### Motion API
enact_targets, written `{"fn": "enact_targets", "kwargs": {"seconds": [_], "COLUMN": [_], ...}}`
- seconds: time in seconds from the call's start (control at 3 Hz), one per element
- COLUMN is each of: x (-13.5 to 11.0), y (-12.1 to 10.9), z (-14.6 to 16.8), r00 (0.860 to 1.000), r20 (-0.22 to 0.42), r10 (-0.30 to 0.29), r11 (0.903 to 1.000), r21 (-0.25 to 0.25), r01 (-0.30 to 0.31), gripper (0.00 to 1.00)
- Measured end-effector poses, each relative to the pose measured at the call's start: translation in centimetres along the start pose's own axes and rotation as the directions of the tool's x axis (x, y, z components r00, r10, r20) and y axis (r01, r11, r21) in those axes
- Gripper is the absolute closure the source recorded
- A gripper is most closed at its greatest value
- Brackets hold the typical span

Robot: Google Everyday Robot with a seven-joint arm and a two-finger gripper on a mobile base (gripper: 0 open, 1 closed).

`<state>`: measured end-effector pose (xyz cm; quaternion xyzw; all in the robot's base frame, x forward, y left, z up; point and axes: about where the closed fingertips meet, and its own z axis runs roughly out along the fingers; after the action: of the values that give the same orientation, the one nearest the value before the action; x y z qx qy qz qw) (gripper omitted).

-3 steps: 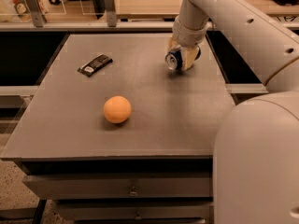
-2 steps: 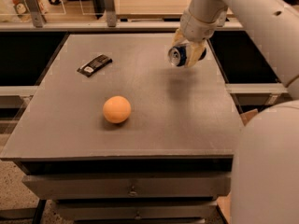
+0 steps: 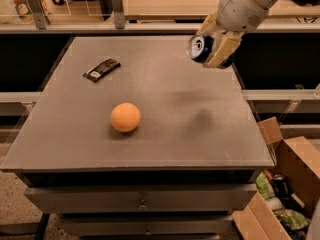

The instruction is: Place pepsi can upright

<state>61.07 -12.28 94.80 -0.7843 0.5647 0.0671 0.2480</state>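
The pepsi can (image 3: 200, 48) is dark blue with a silver top. It lies on its side in my gripper (image 3: 214, 46), silver top facing left toward the camera, held well above the right rear part of the grey table (image 3: 165, 109). The gripper's cream fingers (image 3: 221, 50) are shut around the can's body. The white arm reaches in from the upper right.
An orange ball (image 3: 125, 117) sits on the table left of centre. A flat black packet (image 3: 101, 69) lies at the back left. An open cardboard box (image 3: 285, 194) with cans and litter stands on the floor at the lower right. A shelf rail runs behind the table.
The gripper has lifted the can off the table surface and moved it up and to the right, with the can still on its side.
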Motion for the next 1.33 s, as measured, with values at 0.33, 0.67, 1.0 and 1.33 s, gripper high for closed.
{"fn": "enact_targets", "kwargs": {"seconds": [0.33,0.67,1.0,1.33], "x": [-3.3,-6.1,-8.7,-10.2], "y": [1.2,1.0,0.5,0.5], "z": [-2.0,-3.8,-5.5,-7.1], "r00": [0.981,0.923,0.846,0.77], "r20": [0.178,0.368,0.52,0.626], "r10": [0.076,0.111,0.117,0.123], "r11": [0.9969,0.992,0.9897,0.9874], "r21": [0.008,0.015,0.01,0.0], "r01": [-0.078,-0.125,-0.143,-0.158], "gripper": [1.0,1.0,1.0,1.0]}}
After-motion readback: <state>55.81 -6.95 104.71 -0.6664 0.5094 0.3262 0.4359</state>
